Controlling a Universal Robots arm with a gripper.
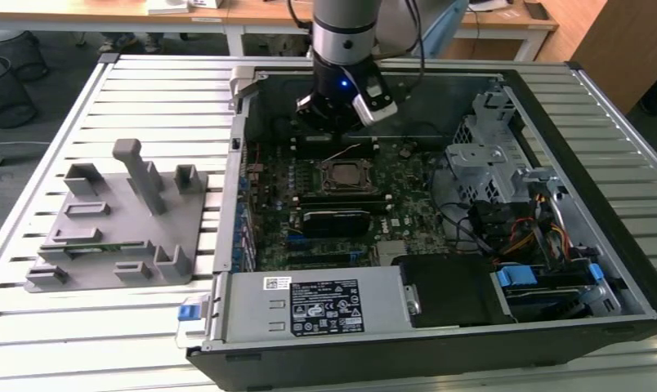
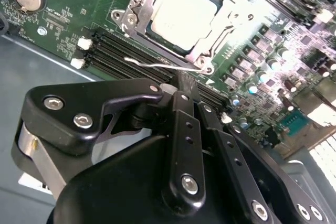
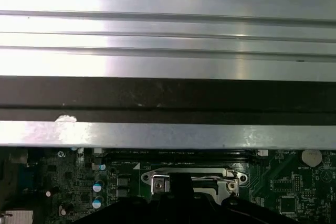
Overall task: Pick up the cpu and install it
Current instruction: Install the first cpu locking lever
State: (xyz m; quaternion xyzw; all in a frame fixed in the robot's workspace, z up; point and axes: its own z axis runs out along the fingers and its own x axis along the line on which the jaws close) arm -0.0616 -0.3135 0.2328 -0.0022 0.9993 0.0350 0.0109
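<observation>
first wrist view has the gripper point(image 3: 178, 203) cut off along the lower edge, its dark body hiding most of the socket point(image 3: 191, 179) behind it; the slatted table point(image 3: 168, 35) fills the upper half. in the second wrist view the claw point(image 2: 181, 90) sits low and centre, fingers pressed together on nothing, and the cpu point(image 2: 184, 14) lies seated in the socket frame at upper centre, just beyond the fingertips and apart from them. in the exterior view the cpu point(image 1: 341, 175) is at frame centre, just below the gripper point(image 1: 331, 135), inside the computer case point(image 1: 590, 269).
</observation>
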